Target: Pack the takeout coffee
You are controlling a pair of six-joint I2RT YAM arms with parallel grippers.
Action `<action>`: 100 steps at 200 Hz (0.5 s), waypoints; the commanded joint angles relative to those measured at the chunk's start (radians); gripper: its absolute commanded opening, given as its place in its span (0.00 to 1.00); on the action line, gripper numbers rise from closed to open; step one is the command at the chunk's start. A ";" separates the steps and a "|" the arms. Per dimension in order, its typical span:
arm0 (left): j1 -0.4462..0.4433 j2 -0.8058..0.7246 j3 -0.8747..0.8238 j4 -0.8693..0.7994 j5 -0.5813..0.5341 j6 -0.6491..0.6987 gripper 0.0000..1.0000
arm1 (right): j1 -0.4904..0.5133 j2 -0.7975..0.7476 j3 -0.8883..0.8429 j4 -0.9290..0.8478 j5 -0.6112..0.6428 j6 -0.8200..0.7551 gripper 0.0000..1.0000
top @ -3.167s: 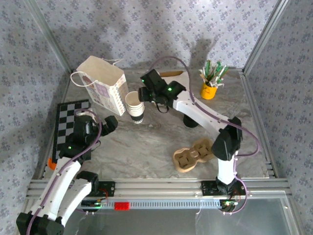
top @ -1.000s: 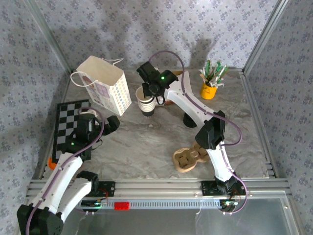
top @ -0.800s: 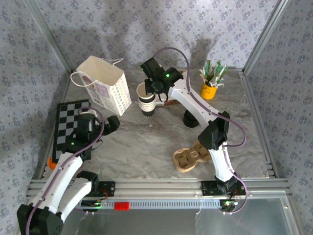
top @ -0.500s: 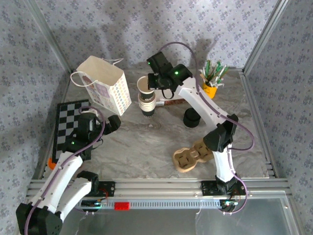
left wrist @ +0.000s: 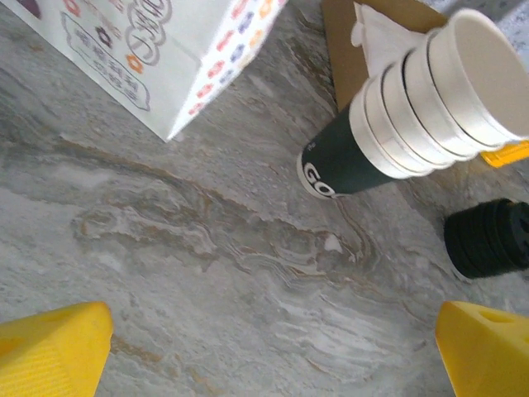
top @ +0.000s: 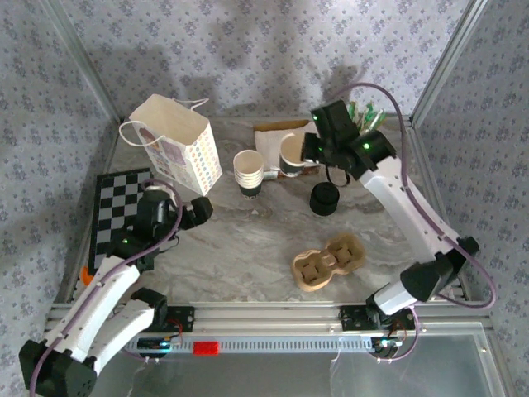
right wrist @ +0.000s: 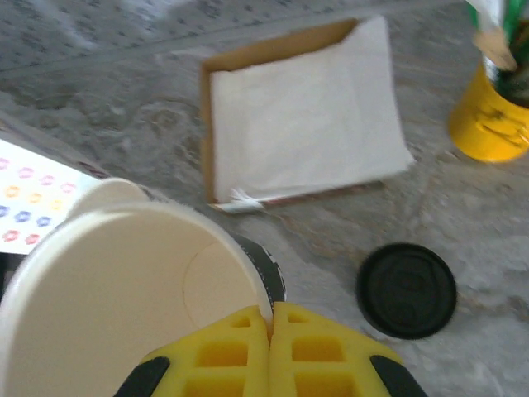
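My right gripper (top: 304, 153) has its fingers pressed together on the rim of the cup (top: 291, 155), pinching the wall with one finger inside and one outside. From the right wrist I see the yellow fingers (right wrist: 248, 351) shut tight over the cup's (right wrist: 124, 281) white edge, its dark band showing just below. From above, the cup sits tilted in front of the napkin tray (top: 277, 132), between the stack (top: 248, 172) of other cups and the arm; I cannot tell how far off the table (top: 248, 240) it is. The black lid (top: 324, 198) lies just near of it, and the cardboard carrier (top: 328, 262) lies well apart, nearer the bases. The yellow cup (right wrist: 492, 124) of sticks stands to the right of the tray.

My left gripper (top: 197, 212) is spread wide and holds nothing, well above the table beside the checkerboard (top: 116, 207), near the foot of the paper bag (top: 175, 142). Its camera looks across at the stack (left wrist: 421, 107), the bag (left wrist: 157, 58) and the lid (left wrist: 488, 240).
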 commanded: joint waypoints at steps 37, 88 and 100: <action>-0.151 0.029 0.002 0.054 -0.063 -0.063 1.00 | -0.053 -0.202 -0.433 0.161 -0.014 -0.030 0.06; -0.226 0.114 0.027 0.082 -0.102 -0.068 1.00 | -0.062 -0.250 -0.697 0.314 -0.056 -0.043 0.06; -0.238 0.127 0.032 0.086 -0.106 -0.069 1.00 | -0.067 -0.252 -0.724 0.305 -0.064 -0.027 0.06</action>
